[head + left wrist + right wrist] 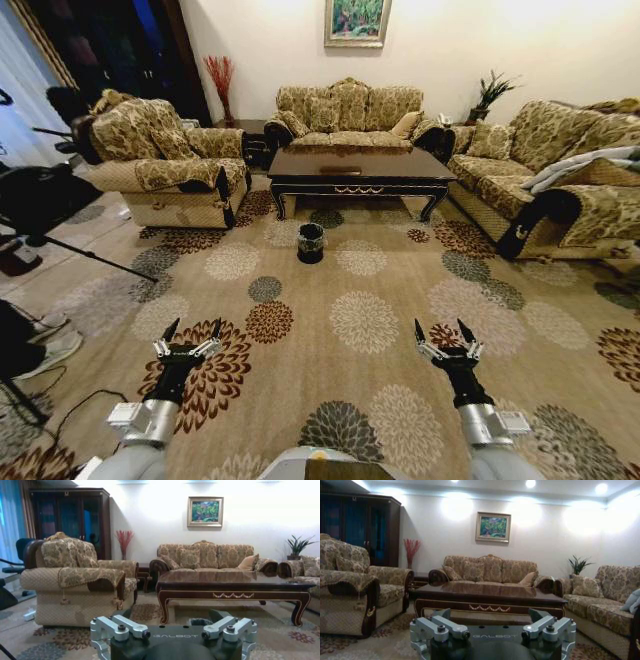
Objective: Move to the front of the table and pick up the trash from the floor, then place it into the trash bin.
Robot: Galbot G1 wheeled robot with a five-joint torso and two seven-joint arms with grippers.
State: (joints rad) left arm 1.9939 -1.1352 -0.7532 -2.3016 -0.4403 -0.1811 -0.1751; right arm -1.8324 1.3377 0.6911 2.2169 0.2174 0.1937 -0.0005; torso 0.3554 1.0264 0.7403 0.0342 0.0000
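**Both hands spread open and empty above the patterned carpet**

Both hands are held low and forward, side by side but well apart, over the carpet (365, 320). At the left hand (191, 328), two dark pointed fingers are seen parted wide from silver linkage; nothing is held or touched. At the right hand (445, 329), the same wide spread is seen, and nothing is gripped. Each grey metal forearm is angled up and ahead from the lower edge of the head view.

The carpet is tan, soft-looking, and printed with round flower medallions in brown, cream and grey. Well ahead, the worktop (360, 166) is seen as a long, low piece of glossy dark wood with curved legs and a gold ornament on its front edge. The trash bin (311, 243), small, round and black with a clear liner, is stood on the carpet just before the worktop's front left part. Trash on the floor cannot be made out. Three sofas in floral fabric are ranged around the worktop.
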